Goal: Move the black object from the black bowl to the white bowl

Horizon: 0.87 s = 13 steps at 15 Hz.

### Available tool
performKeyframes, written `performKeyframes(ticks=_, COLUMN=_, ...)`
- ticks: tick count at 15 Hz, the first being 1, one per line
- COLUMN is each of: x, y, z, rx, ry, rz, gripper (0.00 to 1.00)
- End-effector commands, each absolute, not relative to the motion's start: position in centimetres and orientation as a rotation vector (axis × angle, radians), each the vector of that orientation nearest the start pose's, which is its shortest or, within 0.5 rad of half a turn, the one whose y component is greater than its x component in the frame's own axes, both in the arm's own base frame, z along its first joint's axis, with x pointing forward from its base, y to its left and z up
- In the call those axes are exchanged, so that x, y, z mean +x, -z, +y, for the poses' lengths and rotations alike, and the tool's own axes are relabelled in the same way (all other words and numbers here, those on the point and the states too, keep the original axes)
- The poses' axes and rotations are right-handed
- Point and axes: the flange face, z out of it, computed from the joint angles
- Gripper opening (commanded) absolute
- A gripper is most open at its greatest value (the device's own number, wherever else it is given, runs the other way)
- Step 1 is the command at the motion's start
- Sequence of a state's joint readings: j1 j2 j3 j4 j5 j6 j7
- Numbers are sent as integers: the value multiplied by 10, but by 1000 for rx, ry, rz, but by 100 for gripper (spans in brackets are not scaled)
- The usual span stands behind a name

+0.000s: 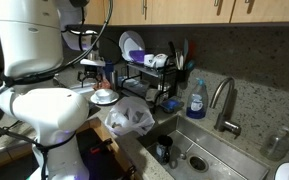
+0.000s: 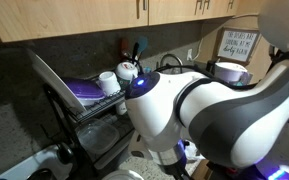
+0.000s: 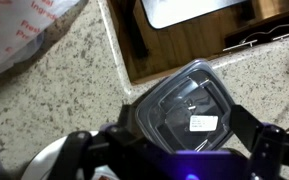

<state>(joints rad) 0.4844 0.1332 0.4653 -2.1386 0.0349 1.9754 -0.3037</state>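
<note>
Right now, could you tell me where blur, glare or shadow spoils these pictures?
In an exterior view the arm looms close and soft, blocking most of the scene; in the wrist view the tool is dark, blurred, with a blue glow, while the plastic container is sharp with faint glare.

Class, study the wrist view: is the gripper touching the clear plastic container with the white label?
Cannot tell. In the wrist view the gripper straddles the container, but its blurred dark fingers overlap the container's edges, hiding any contact or gap.
</note>
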Motion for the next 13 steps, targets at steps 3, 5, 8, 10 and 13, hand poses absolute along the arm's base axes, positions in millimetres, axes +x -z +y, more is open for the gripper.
performKeyframes(ticks=3, x=281, y=-335, z=368, rx=-2654, ry=-545, rz=-1529, gripper=100)
performKeyframes(ticks=5, x=277, y=-331, z=351, rx=-2678, ry=-570, rz=-1448, gripper=100)
performKeyframes(ticks=8, x=275, y=-325, z=323, rx=-2717, ry=-564, rz=-1332, gripper=100)
performKeyframes(ticks=10, x=276, y=-323, z=307, rx=-2742, ry=-561, rz=-1258, gripper=100)
performKeyframes(ticks=13, x=283, y=-317, z=312, rx=-2707, ry=-609, rz=-1320, gripper=100)
